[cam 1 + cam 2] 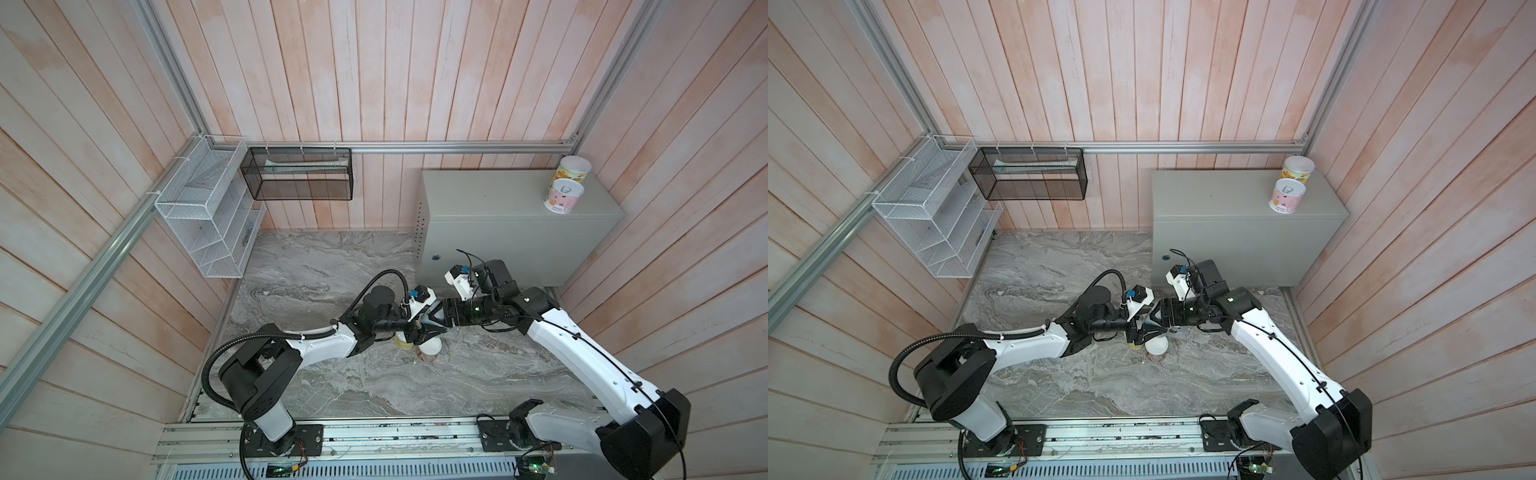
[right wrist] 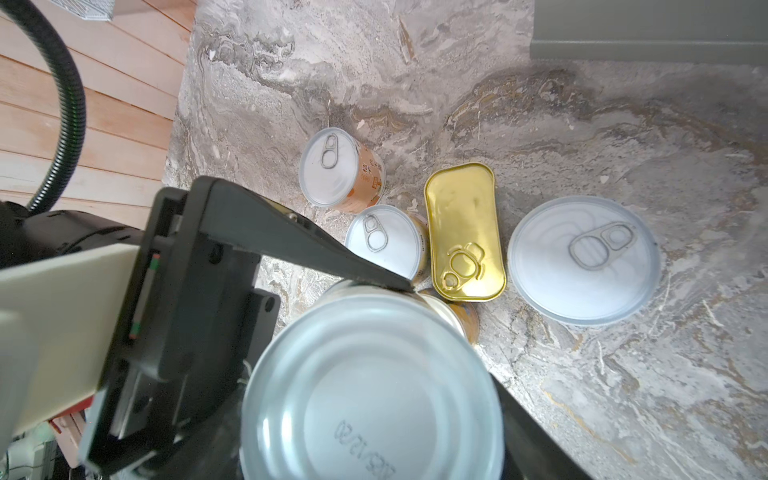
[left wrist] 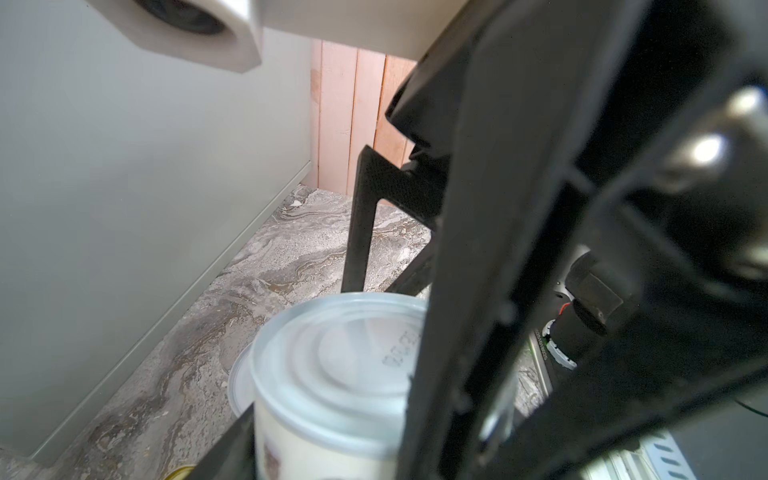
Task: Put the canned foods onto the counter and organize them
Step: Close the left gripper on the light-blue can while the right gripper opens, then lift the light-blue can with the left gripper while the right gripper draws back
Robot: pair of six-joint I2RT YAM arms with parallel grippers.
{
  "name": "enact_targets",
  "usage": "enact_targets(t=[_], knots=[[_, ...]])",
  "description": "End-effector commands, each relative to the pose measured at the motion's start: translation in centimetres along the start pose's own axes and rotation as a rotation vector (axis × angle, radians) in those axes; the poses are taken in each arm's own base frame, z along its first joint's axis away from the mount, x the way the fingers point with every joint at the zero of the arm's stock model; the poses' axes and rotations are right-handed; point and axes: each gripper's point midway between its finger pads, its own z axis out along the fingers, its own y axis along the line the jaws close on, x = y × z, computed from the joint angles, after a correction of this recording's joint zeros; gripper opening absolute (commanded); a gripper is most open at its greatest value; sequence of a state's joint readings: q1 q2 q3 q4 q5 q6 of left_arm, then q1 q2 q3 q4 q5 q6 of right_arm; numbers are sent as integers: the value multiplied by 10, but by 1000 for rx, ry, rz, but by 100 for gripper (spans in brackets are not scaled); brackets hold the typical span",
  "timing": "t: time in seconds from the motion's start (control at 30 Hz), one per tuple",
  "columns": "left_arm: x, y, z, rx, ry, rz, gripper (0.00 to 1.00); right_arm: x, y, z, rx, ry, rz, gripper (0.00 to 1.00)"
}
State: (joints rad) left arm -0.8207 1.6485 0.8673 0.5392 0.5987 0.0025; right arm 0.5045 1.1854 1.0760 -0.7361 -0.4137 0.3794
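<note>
both grippers meet mid-slab: left gripper (image 3: 332, 415) looks clamped on a silver-topped can (image 3: 340, 357), right gripper (image 1: 436, 328) hard to tell, jaws partly hidden. Two cans (image 1: 563, 200) already sit on the cabinet (image 1: 478, 195), others, incl. the gold-top tin (image 2: 463, 232), on the slab (image 2: 582, 374)

Marbled slab (image 2: 540, 145) bears five tins (image 2: 584, 259); counter (image 1: 490, 195) bears two.

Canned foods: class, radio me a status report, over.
Left gripper shut on a tin; right gripper straddles it, grip unclear. Two tins on counter, rest on slab. Grippers crowded together.
</note>
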Motion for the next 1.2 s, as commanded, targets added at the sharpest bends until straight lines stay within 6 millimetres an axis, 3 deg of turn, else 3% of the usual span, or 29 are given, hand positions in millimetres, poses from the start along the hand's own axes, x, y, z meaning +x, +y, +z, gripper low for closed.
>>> enact_targets(t=[0.0, 0.53, 0.73, 0.83, 1.0, 1.17], knots=[[-32, -4, 2, 17, -70, -8, 51, -9, 16, -8, -70, -76, -21, 74], [-52, -3, -2, -3, -94, -8, 49, -1, 10, -27, -95, -235, 45, 79], [-62, -6, -4, -1, -108, -35, 49, -2, 7, -43, -103, -362, 64, 81], [-69, -10, -4, 5, -111, -37, 49, 1, 15, -51, -177, -423, 62, 81], [-85, -12, -8, -2, -125, -47, 49, -3, 8, -68, -186, -584, 72, 82], [-113, -7, -15, -63, -143, -47, 49, -20, -5, -84, -122, -758, 39, 83]])
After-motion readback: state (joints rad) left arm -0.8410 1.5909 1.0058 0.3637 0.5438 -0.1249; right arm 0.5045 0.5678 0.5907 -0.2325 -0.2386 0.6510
